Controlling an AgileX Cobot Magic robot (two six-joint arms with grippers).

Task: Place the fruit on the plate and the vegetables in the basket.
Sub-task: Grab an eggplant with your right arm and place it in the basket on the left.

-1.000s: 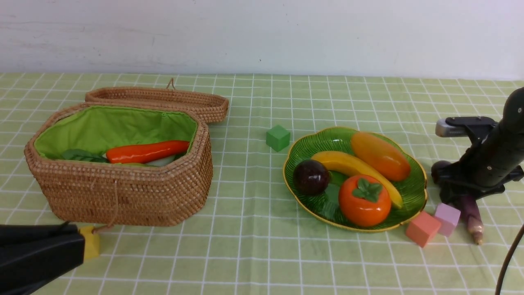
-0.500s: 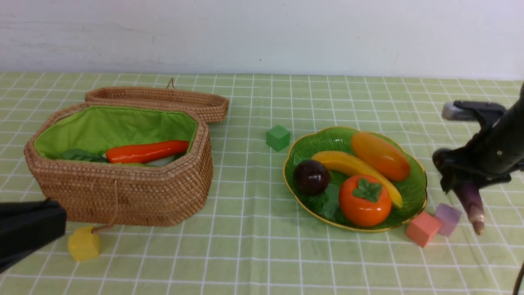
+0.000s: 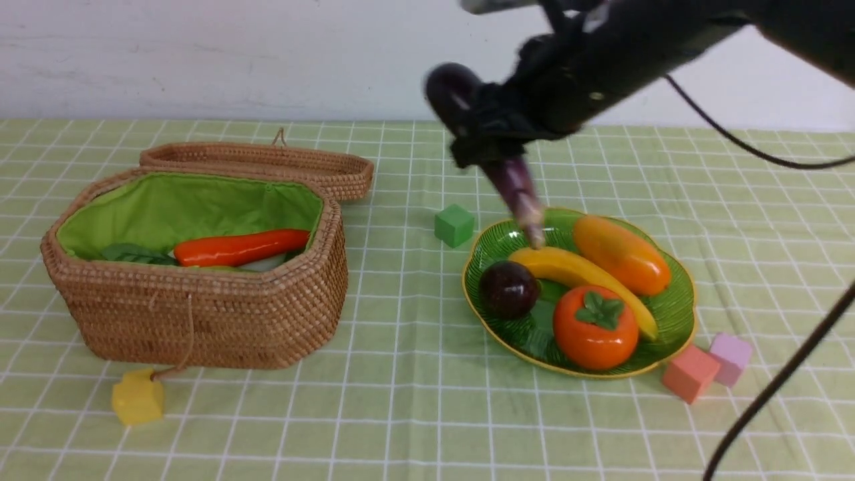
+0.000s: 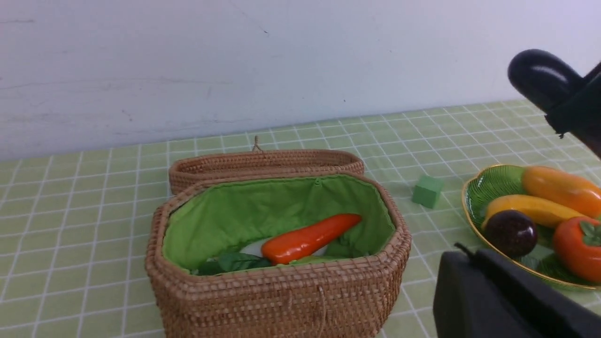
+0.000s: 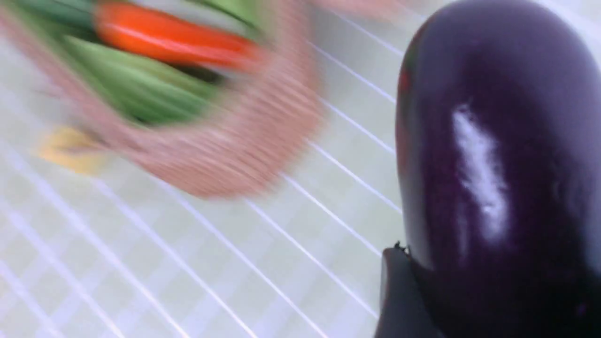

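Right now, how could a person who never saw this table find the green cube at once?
Start from the green plate holding four fruits on the right half of the table. Just beyond its far-left rim, toward the wicker basket, sits the green cube. It stands alone on the cloth, whereas the pink and lilac cubes lie together at the plate's near-right edge.

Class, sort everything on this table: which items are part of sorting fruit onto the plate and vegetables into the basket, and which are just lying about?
Part of the job:
dark purple eggplant in the right gripper
red-orange pepper
woven wicker basket
green glass plate
yellow banana, orange mango, purple ball, round orange fruit

Lying about:
green cube
yellow cube
salmon cube
lilac cube
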